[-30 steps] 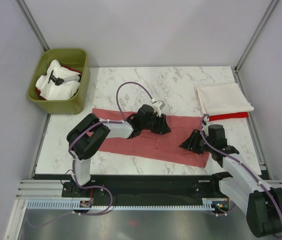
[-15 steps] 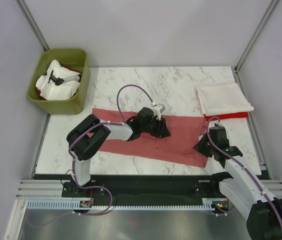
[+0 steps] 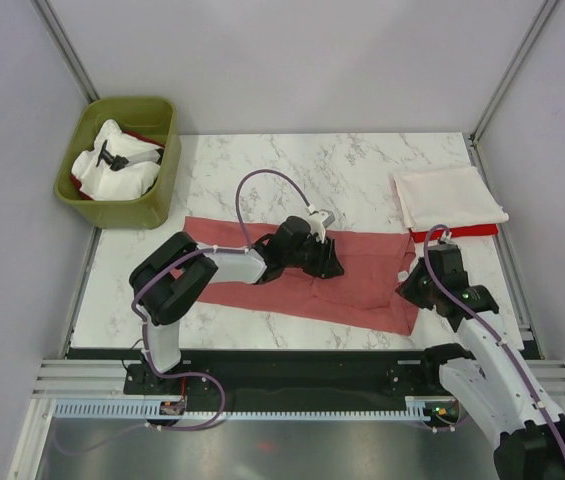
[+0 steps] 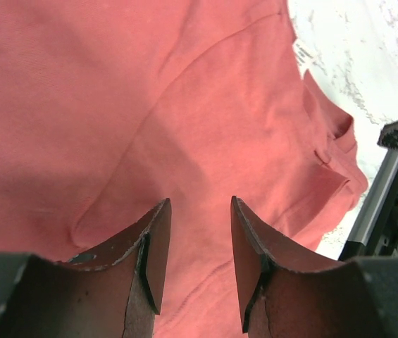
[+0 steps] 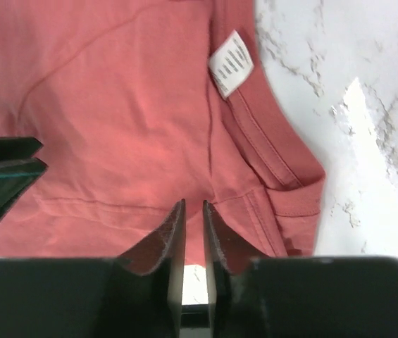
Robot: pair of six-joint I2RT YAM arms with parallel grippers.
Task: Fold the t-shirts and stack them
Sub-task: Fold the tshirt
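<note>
A: Shirts?
B: Three on the table: one dusty salmon-red cloth t-shirt (image 3: 362,285) spread on the marble surface (image 3: 362,165), one folded cream-white t-shirt (image 3: 449,197) on one bright red t-shirt (image 3: 462,232). One white neck tag (image 5: 231,63), print illegible.
A: Jaws?
B: On the left gripper (image 4: 199,204), apart; on the right gripper (image 5: 194,208), nearly together, grip unclear.

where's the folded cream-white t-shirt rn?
Top view: the cream-white t-shirt lies folded at the far right of the table, on the bright red t-shirt, just beyond the salmon-red t-shirt.

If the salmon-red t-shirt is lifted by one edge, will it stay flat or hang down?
Probably hang: the salmon-red t-shirt lies in soft creases, so it looks floppy. It seems thin, likely light. Pushed, it may bunch, as at its folded collar.
</note>
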